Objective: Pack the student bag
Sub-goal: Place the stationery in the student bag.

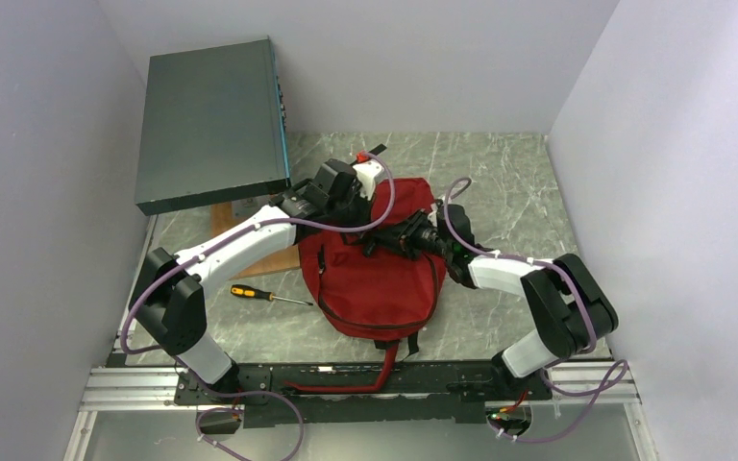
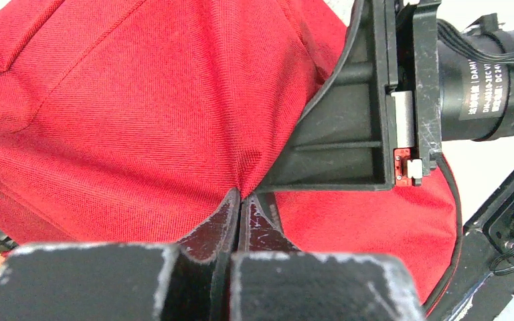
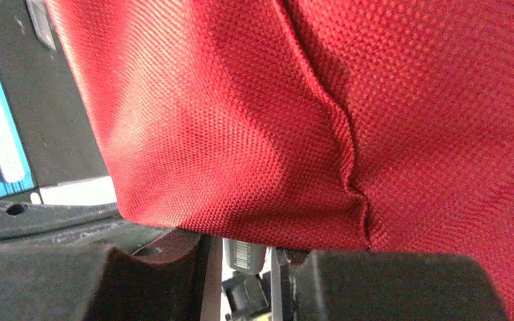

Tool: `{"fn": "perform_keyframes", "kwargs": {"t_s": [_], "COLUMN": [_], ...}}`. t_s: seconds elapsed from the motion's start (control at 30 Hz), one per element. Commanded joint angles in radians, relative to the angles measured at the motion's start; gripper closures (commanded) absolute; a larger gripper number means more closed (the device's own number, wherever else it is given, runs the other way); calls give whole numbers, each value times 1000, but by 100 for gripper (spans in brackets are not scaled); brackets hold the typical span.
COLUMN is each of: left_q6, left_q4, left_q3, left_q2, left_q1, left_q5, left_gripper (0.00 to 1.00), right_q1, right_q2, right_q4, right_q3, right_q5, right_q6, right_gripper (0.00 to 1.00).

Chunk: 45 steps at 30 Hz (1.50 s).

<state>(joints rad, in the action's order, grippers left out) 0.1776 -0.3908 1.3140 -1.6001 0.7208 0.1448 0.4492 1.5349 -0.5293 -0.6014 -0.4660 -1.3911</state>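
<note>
1. The packing is judged to be at an early stage. The student bag [image 1: 375, 279] is lying in the middle of the table [image 1: 509, 182], and a screwdriver [image 1: 267, 296] is seen just left of it, outside.
2. The left gripper [image 2: 241, 198] is closed tight, with a fold of the bag's far part pinched at its tips.
3. The right gripper [image 3: 241, 253] is set narrowly apart under the fabric. Whether anything is held cannot be told.
4. The bag is seen slumped, woven dark red, with a strap trailing near.
</note>
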Motion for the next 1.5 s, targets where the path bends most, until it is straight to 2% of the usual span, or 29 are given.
{"fn": "perform_keyframes", "kwargs": {"t_s": [0.0,0.1,0.23,0.37,0.57,0.63,0.73,0.83,0.97,1.07,1.17,1.2,1.3,1.47], "left_q6": [-36,-52,-93,-142,-228,-252,-290,-312,-346,-325,-291,-288,-284,-264], "left_q4": [-49,-66,-136,-170,-168,-162,-169,-173,-202,-192,-147,-136,-115,-114], "left_q3": [54,68,108,117,95,89,99,107,124,105,68,57,36,36], "left_q2": [15,9,-14,-19,1,10,18,16,-5,2,32,40,52,46], "left_q1": [23,26,33,36,40,39,40,40,41,46,47,47,47,47], "left_q5": [40,53,-2,-9,-68,-87,-99,-110,-123,-133,-135,-125,-90,-72], "left_gripper": [100,100,100,100,100,100,100,100,100,100,100,100,100,100], "right_q1": [21,36,87,93,94,94,95,95,98,115,126,126,123,117], "right_q2": [-48,-30,-25,-7,65,87,106,125,149,147,104,82,1,-206], "right_q4": [34,-9,-19,-7,-21,38,81,145,293,391,440,451,426,461], "right_q3": [-47,-53,-51,-61,-82,-115,-147,-183,-275,-318,-270,-244,-149,-69], "right_q5": [280,360,511,548,536,529,514,510,528,550,538,522,474,431], "right_q6": [-52,-54,-27,-25,-142,-181,-217,-244,-181,-86,17,44,147,408], "right_gripper": [100,100,100,100,100,100,94,100,100,71,42,35,21,11]}}
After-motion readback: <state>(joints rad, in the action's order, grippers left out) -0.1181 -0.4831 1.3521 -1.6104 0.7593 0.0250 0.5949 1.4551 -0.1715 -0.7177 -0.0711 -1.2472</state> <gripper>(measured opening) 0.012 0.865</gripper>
